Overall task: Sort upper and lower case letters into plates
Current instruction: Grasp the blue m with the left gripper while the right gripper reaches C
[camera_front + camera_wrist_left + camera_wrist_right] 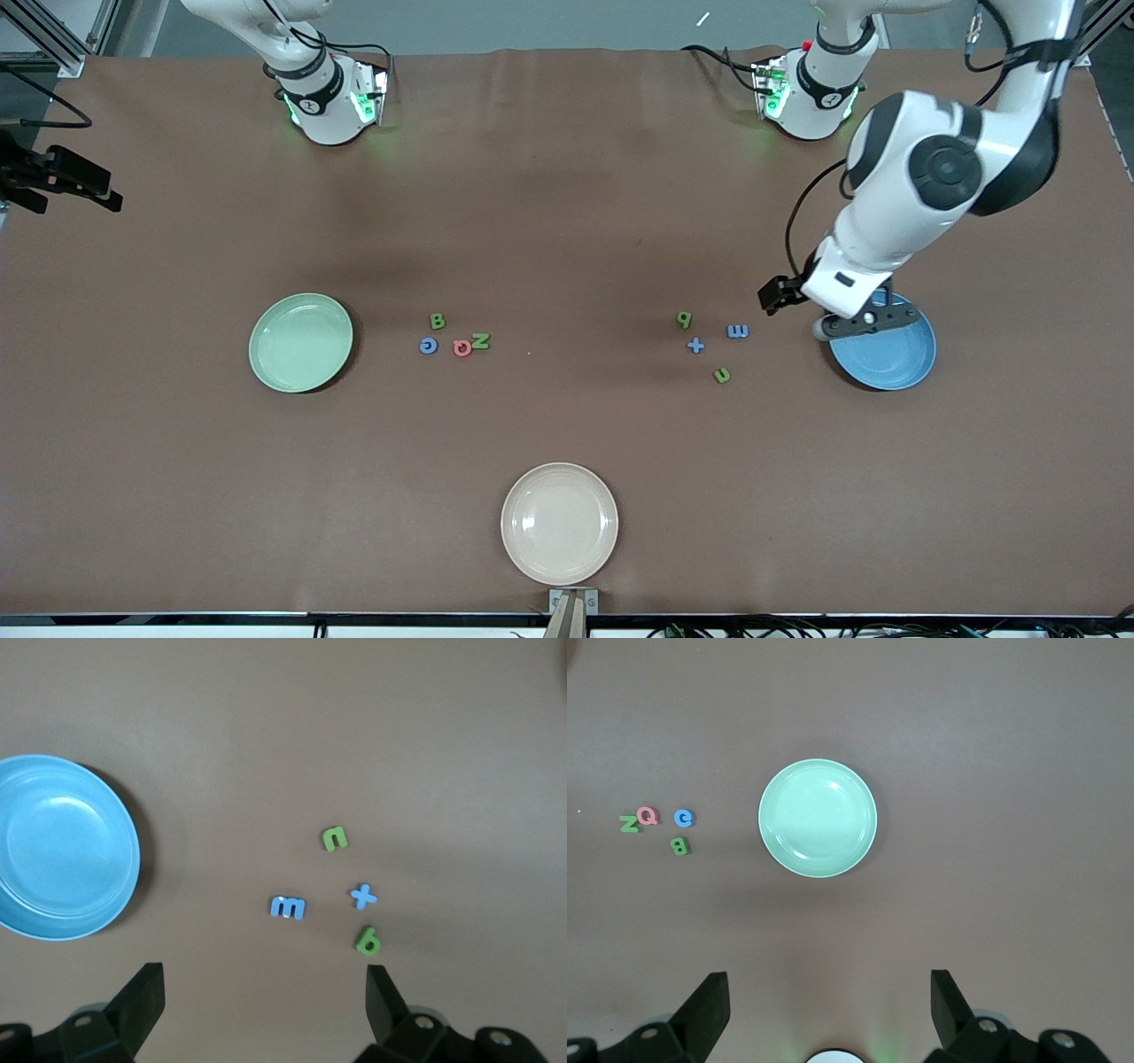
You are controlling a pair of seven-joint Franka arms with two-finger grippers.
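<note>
Four capital letters lie together near the pale green plate [301, 342]: green B [437, 321], blue G [428, 346], red Q [462, 347] and green N [480, 340]. Three small letters and a plus sign lie near the bright blue plate [886, 359]: green b [684, 319], blue m [737, 331], blue plus sign [695, 346] and green n [722, 376]. Both plates are empty. My left gripper [866, 322] hangs over the blue plate's edge. In the left wrist view it [263, 974] is open and empty. My right gripper [828, 979] is open and empty, high above the table by its base. It waits.
A cream-beige plate [559, 523] stands empty near the table's front edge. The two arm bases [332, 102] [811, 93] stand at the back. My right gripper [62, 177] juts in at the right arm's end of the table.
</note>
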